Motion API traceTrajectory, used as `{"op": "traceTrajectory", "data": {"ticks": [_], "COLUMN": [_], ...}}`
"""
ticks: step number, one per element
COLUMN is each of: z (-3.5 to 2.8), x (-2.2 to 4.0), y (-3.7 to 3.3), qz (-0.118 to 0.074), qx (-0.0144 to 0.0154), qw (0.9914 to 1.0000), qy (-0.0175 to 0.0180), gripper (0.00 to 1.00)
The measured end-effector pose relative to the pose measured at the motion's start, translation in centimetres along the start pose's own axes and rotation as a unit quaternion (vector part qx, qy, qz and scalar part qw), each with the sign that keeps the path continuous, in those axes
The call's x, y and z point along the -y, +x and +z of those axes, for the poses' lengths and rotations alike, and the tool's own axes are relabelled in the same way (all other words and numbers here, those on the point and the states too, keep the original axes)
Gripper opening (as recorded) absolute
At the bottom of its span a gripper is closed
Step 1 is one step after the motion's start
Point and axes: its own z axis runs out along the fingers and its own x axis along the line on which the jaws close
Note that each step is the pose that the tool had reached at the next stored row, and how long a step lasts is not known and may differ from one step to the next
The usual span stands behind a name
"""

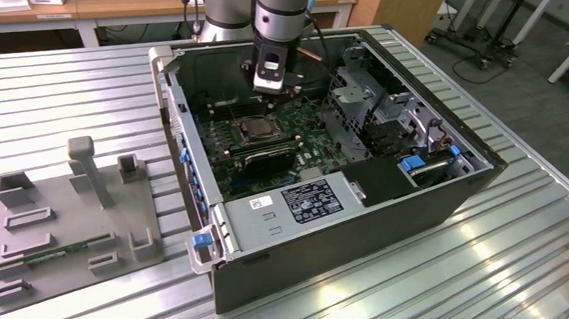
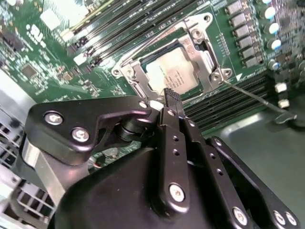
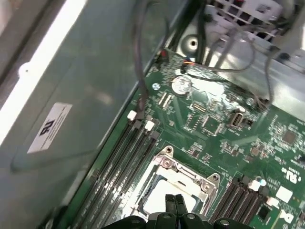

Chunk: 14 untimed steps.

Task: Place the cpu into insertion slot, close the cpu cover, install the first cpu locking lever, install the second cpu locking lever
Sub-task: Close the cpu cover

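The cpu [image 2: 172, 72] lies pale and flat in the insertion slot [image 1: 253, 129] on the green motherboard inside the open computer case. The silvery cpu cover [image 2: 204, 53] lies flat around it, its cut-out showing the chip. One thin locking lever [image 2: 250, 97] sticks out sideways from the socket's corner; a second lever [image 2: 143, 47] runs along the opposite edge. My gripper [image 2: 171, 95] hovers just above the socket's edge, its two black fingers pressed together with nothing between them. In the first wrist view the fingertips [image 3: 169, 200] sit over the socket [image 3: 183, 174].
Long black memory slots [image 2: 119, 24] flank the socket. The case walls [image 1: 175, 117], a drive cage [image 1: 361, 98] and loose cables [image 3: 140, 71] surround the board. On the exterior view's left, a grey fixture plate [image 1: 67, 228] rests on the ribbed metal table.
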Motion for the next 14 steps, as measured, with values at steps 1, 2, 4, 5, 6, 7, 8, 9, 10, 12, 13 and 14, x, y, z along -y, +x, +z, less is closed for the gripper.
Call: {"op": "traceTrajectory", "data": {"ticks": [1,2,4,5,6,7,8,9,10,12,13,14], "z": [0.01,0.02,0.04,0.05,0.06,0.07,0.08,0.08,0.09,0.11,0.12,0.13], "x": [0.00,0.00,0.00,0.00,0.00,0.00,0.00,0.00,0.00,0.00,0.01,0.01], "y": [0.00,0.00,0.00,0.00,0.00,0.00,0.00,0.00,0.00,0.00,0.00,0.00], "qz": [-0.009,-0.018,-0.036,-0.045,-0.055,-0.064,-0.073,-0.082,-0.091,-0.109,-0.118,-0.127], "qx": [-0.0004,-0.0009,-0.0017,-0.0021,-0.0026,-0.0030,-0.0034,-0.0039,-0.0043,-0.0051,-0.0056,-0.0060], "qw": [0.99996,0.99983,0.99934,0.99898,0.99850,0.99797,0.99735,0.99664,0.99586,0.99406,0.99298,0.99188], "qy": [0.0002,0.0005,0.0010,0.0012,0.0015,0.0017,0.0019,0.0022,0.0024,0.0029,0.0032,0.0034], "gripper": [0.10,0.10,0.10,0.10,0.10,0.10,0.10,0.10,0.10,0.10,0.10,0.10]}}
